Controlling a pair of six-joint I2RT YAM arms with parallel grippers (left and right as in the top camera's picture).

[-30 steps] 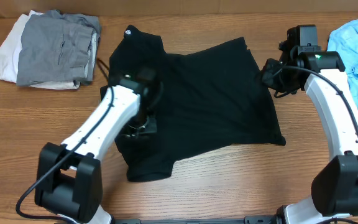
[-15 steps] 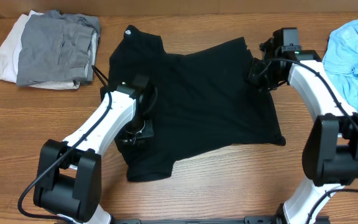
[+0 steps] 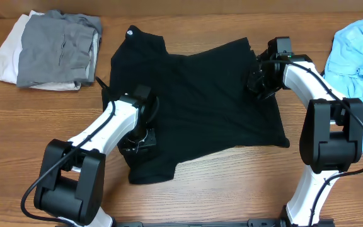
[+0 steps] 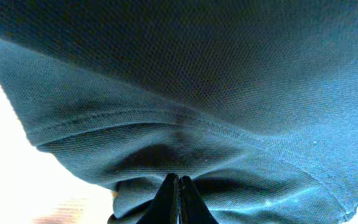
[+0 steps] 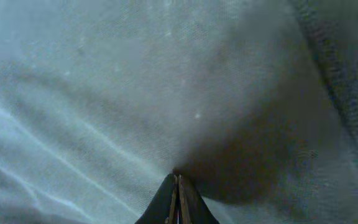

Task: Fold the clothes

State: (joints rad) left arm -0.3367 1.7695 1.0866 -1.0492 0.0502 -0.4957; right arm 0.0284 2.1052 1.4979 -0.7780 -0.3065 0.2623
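The black shirt (image 3: 213, 94) lies spread; left gripper (image 3: 135, 135) is empty over its near-left part, right gripper (image 3: 257, 82) empty over its far-right part, left arm (image 3: 99, 129) and right arm (image 3: 304, 75) angled inward

Our left arm (image 3: 99, 135) rises from its base at the near left and slants far and right, white forearm stretched low, wrist bent down. Our left gripper (image 3: 136, 137) points downward, its fingers (image 4: 166, 208) pressed together tip to tip, holding nothing, just over the black shirt (image 3: 213, 101). Our right arm (image 3: 307, 75) stands up from the near right, runs toward the far side, then hooks left at the wrist. Our right gripper (image 3: 257, 82) also points down, fingers (image 5: 165, 208) closed on nothing, at the surface of the same shirt.
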